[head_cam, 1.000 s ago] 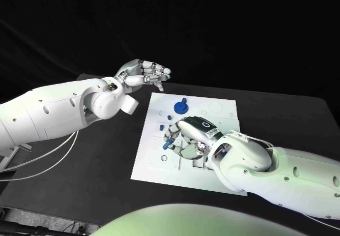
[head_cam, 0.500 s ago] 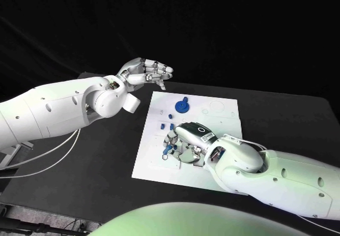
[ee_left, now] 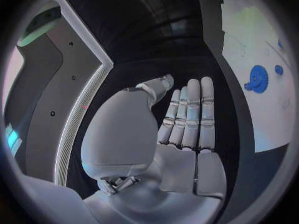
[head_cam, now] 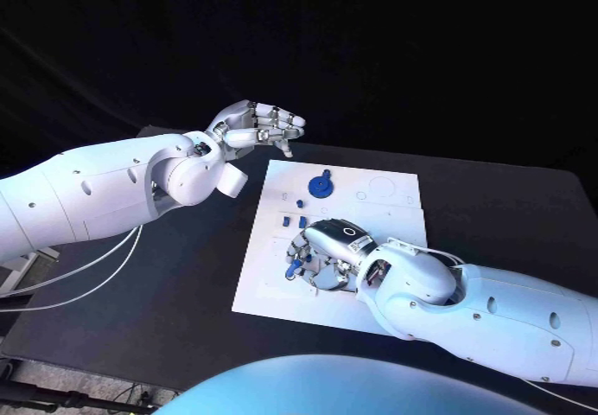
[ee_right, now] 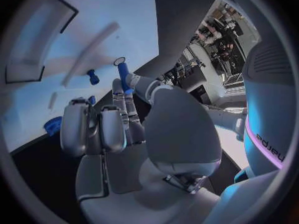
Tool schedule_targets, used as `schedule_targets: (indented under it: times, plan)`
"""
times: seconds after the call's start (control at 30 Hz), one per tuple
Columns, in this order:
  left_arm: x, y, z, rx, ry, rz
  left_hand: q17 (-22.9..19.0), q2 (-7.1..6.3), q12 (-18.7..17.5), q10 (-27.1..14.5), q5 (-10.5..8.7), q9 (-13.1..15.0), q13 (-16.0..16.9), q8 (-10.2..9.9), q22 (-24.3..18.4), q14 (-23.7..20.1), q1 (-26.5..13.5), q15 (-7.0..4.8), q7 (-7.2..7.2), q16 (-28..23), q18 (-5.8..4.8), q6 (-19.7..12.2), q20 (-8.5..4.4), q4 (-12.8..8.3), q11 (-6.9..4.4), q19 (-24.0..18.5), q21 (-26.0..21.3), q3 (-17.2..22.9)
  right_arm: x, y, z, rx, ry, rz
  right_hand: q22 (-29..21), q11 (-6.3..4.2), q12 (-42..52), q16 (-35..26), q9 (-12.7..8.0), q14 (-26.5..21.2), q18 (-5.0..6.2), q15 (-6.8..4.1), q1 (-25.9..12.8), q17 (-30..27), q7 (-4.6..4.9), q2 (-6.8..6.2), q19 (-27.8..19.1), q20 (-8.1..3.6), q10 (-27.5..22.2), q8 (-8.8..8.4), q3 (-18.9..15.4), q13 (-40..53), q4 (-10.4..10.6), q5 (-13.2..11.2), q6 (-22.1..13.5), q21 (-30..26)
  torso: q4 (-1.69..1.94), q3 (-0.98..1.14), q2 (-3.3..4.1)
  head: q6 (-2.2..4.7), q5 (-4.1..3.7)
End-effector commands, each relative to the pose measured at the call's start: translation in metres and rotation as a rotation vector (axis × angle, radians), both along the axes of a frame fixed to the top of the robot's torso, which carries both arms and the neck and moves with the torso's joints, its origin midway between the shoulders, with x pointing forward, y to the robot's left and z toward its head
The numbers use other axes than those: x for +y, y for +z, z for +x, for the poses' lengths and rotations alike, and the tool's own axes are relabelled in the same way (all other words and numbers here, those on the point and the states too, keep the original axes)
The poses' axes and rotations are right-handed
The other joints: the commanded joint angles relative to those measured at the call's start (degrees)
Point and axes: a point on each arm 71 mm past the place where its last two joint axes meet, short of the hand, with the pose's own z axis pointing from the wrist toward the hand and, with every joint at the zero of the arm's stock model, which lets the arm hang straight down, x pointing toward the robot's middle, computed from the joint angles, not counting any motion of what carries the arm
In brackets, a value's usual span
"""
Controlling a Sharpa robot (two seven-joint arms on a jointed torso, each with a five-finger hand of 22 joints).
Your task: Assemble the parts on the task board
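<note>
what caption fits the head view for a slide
Right hand works low over small blue parts on the white task board; left hand is raised beyond the board's far corner, holding nothing.

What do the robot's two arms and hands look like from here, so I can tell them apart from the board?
Both arms are glossy white rounded shells with small dark screw holes. The left arm trails thin white cables beneath it. Each ends in a silver metallic hand with segmented fingers: left hand, right hand. The right hand carries a dark back plate with a small ring marking.

Black table (head_cam: pixel 187 285) under board; 2 white cables (head_cam: pixel 87 277) hang off its left edge.
</note>
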Motion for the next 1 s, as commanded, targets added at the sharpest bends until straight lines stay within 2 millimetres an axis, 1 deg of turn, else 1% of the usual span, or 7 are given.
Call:
schedule_targets:
  times: [0.03, 0.4, 0.77, 0.87, 0.9, 0.93, 1.0]
  plan:
    - [-0.0021, 0.0014, -0.0003, -0.003, -0.014, -0.015, -0.01, 0.14, 0.34, -0.28, 0.1, -0.02, 0.01, 0.13, -0.06, -0.07, -0.5, 0.38, 0.09, -0.22, 0.78, -0.41, 0.06, -0.07, 0.1, 0.31, -0.26, -0.28, 0.0011, -0.0039, -0.0008, -0.008, 0.015, -0.042, 8.89, -0.05, 0.27, -0.12, 1.6, 0.77, -0.7, -0.34, 0.04, -0.09, 0.04, 0.63, 0.01, -0.12, 0.23, 0.16, 0.09, 0.07, -0.27, 0.22, 0.18, -0.2, -0.03, 0.0, 0.01, -0.05, 0.04]
    - [-0.0017, 0.0014, -0.0006, -0.002, -0.014, -0.014, -0.01, 0.15, 0.48, -0.36, 0.1, -0.01, 0.02, 0.19, -0.16, -0.11, -0.59, 0.39, 0.07, -0.21, 0.78, -0.44, 0.07, -0.04, 0.1, 0.36, -0.42, -0.37, 0.0005, -0.0088, 0.0012, -0.015, 0.008, -0.085, 8.85, -0.02, 0.19, -0.2, 1.69, 0.73, -0.67, -0.32, -0.14, -0.25, 0.07, 0.62, -0.06, -0.12, 0.22, 0.21, 0.09, 0.08, -0.3, 0.25, 0.06, -0.36, 0.01, -0.01, 0.02, -0.16, -0.04]
    - [-0.0014, 0.0014, -0.0008, -0.001, -0.015, -0.013, -0.01, 0.15, 0.48, -0.36, 0.1, -0.01, 0.02, 0.19, -0.16, -0.11, -0.59, 0.39, 0.07, -0.21, 0.78, -0.44, 0.07, -0.04, 0.1, 0.36, -0.42, -0.37, 0.0057, -0.0122, -0.0008, -0.01, 0.017, -0.095, 8.81, 0.04, 0.0, -0.32, 1.86, 0.67, -0.64, -0.27, -0.61, -0.51, 0.1, 0.39, -0.15, -0.09, 0.16, 0.27, -0.02, 0.1, -0.35, 0.21, -0.23, -0.57, -0.02, 0.0, 0.01, -0.19, -0.08]
    - [-0.0012, 0.0013, -0.0008, 0.0, -0.014, -0.013, -0.01, 0.15, 0.48, -0.36, 0.1, -0.01, 0.02, 0.19, -0.16, -0.11, -0.59, 0.39, 0.07, -0.21, 0.78, -0.44, 0.07, -0.04, 0.1, 0.36, -0.42, -0.37, 0.0068, -0.0119, -0.0015, -0.011, 0.02, -0.087, 8.77, 0.06, -0.08, -0.32, 1.91, 0.67, -0.61, -0.26, -0.77, -0.51, 0.13, 0.25, -0.22, -0.08, 0.12, 0.27, -0.06, 0.1, -0.4, 0.2, -0.39, -0.74, 0.0, -0.02, -0.01, -0.19, -0.12]
    - [-0.0012, 0.0013, -0.0008, 0.0, -0.014, -0.013, -0.01, 0.15, 0.48, -0.36, 0.1, -0.01, 0.02, 0.19, -0.16, -0.11, -0.59, 0.39, 0.07, -0.21, 0.78, -0.44, 0.07, -0.04, 0.1, 0.36, -0.42, -0.37, 0.007, -0.0118, -0.0016, -0.011, 0.02, -0.084, 8.79, 0.19, -0.31, -0.36, 1.91, 0.65, -0.61, -0.16, -1.22, -0.6, 0.31, -0.13, -0.24, -0.04, -0.1, 0.07, -0.16, 0.09, -0.43, 0.28, -1.03, -0.76, 0.0, -0.04, -0.03, -0.19, -0.13]
    - [-0.0012, 0.0013, -0.0008, 0.0, -0.014, -0.013, -0.01, 0.15, 0.48, -0.36, 0.1, -0.01, 0.02, 0.19, -0.16, -0.11, -0.59, 0.39, 0.07, -0.21, 0.78, -0.44, 0.07, -0.04, 0.1, 0.36, -0.42, -0.37, 0.0073, -0.0116, -0.0018, -0.012, 0.021, -0.08, 8.8, 0.44, -0.52, -0.38, 1.7, 0.64, -0.62, 0.05, -1.95, -0.66, 0.76, -0.79, -0.28, 0.07, -0.28, -0.61, -0.38, 0.09, -0.33, 1.17, -2.41, -0.85, -0.01, -0.05, -0.06, -0.19, -0.13]
    - [-0.0012, 0.0013, -0.0008, 0.0, -0.015, -0.013, -0.01, 0.15, 0.48, -0.36, 0.1, -0.01, 0.02, 0.19, -0.16, -0.11, -0.59, 0.39, 0.07, -0.21, 0.78, -0.44, 0.07, -0.04, 0.1, 0.36, -0.42, -0.37, 0.0076, -0.0112, -0.0019, -0.012, 0.02, -0.073, 8.79, 0.78, -0.81, -0.35, 1.45, 0.64, -0.61, 0.3, -2.69, -0.68, 1.21, -1.69, -0.33, 0.28, -0.56, -1.43, -0.72, 0.11, -0.32, 1.83, -3.92, -1.0, 0.01, -0.06, -0.06, -0.19, -0.14]
